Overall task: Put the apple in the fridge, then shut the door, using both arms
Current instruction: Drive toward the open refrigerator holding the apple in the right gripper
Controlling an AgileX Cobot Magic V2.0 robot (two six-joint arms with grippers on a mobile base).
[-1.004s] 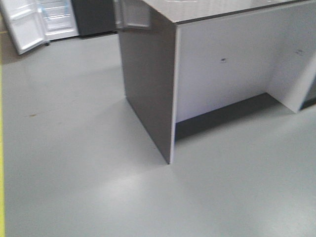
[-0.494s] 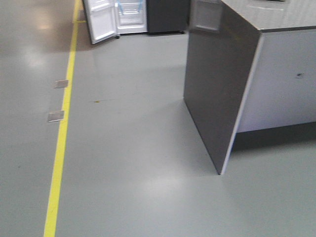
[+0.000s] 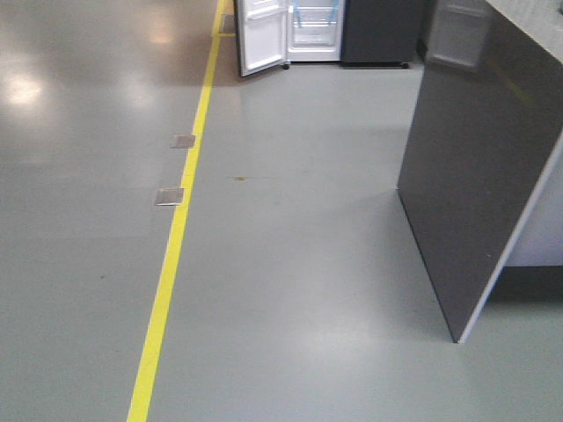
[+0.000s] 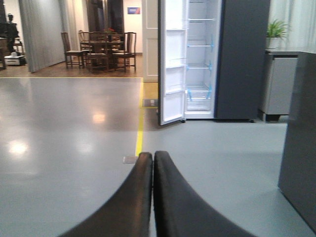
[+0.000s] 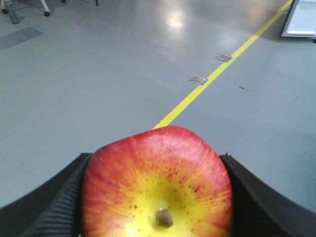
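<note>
Our right claw (image 5: 156,165) was clamped on the apple (image 5: 157,192), with its ribbed black fingers (image 5: 54,207) pressed against the fruit at 3 and 9 o'clock. The apple filled the lower half of the right wrist view. It was red at the top and yellow around the stem dimple, which faced the camera. Our left claw (image 4: 152,158) was drawn together, its curved tips touching and pointing toward 12 o'clock across the floor (image 3: 290,264).

In the left wrist view the fridge (image 4: 242,59) stood far off near 12 o'clock, dark outside and white inside, with blue tape on the shelf edges. The door (image 4: 173,64) hung wide open on the 9 o'clock side of the white compartment, showing its white lining and bins.

In the front view the fridge sat at the top edge near 12 o'clock, well apart from us, with bare grey floor between. A yellow line (image 3: 176,237) ran from 7 o'clock up toward 12 and ended near the open door. Two small metal plates (image 3: 170,196) lay just beside its 9 o'clock edge. The dark end panel of the worktop (image 3: 479,176) rose at 3 o'clock.

In the left wrist view, wooden chairs (image 4: 74,49) stood round a table at 10 o'clock, beyond the fridge. A potted plant (image 4: 275,28) sat on a grey cabinet (image 4: 279,84) at 2 o'clock.
</note>
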